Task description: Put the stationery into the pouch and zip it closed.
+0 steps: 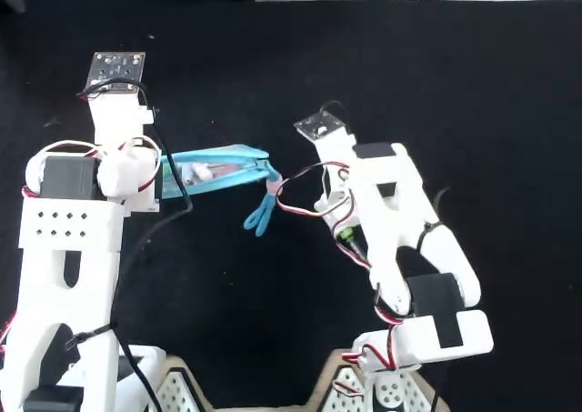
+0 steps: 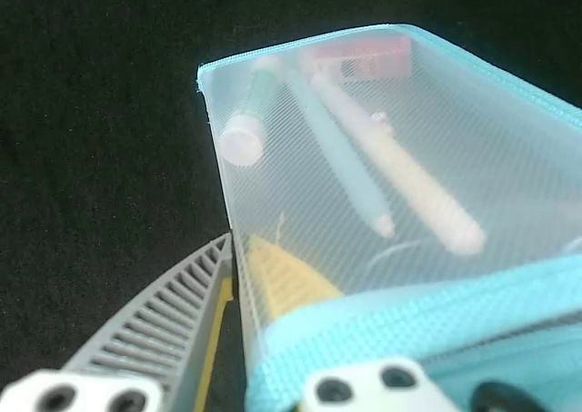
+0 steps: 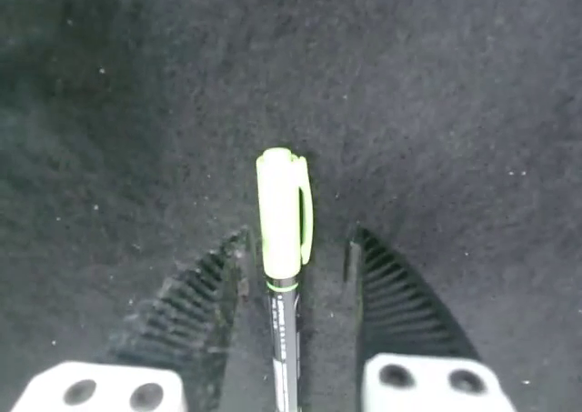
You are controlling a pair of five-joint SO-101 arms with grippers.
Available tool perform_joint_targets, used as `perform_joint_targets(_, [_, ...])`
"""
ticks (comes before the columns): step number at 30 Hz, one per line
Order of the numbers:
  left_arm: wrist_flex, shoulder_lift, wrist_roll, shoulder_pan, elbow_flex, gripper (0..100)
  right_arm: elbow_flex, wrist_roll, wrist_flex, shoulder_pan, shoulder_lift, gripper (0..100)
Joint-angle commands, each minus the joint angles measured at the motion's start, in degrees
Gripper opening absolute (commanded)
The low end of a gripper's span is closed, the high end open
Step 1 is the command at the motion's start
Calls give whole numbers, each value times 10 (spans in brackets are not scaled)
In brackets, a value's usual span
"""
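Pouch (image 2: 509, 157) sits clamped in left jaws, while right jaws gape astride partly cut-off pen (image 3: 284, 214).

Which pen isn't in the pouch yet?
The black pen with the lime-green cap, between the open fingers of the right gripper; the pale blue pen and cream pen lie inside the pouch.

In the high view the pouch (image 1: 218, 171) is hidden at its 9 o'clock end under the left arm's wrist, its contents too small to tell. In the left wrist view it runs off the picture's edge, and its zip band covers part of a yellow item (image 2: 277, 280). The pen (image 3: 283, 221) has its dark barrel cut off by the right wrist view's edge.
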Motion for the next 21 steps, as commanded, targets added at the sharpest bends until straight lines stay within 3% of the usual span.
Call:
perform_joint_targets(1, [-2, 24, 3, 0, 44, 30, 1, 1, -27, -10, -30, 154])
perform_joint_targets(13, [-2, 24, 3, 0, 44, 30, 4, 4, -86, -7, 79, 150])
perform_joint_targets(17, [-2, 24, 3, 0, 44, 30, 1, 0, -85, -6, 53, 5])
perform_joint_targets(21, [-2, 24, 3, 0, 44, 30, 3, 0, -48, -5, -23, 11])
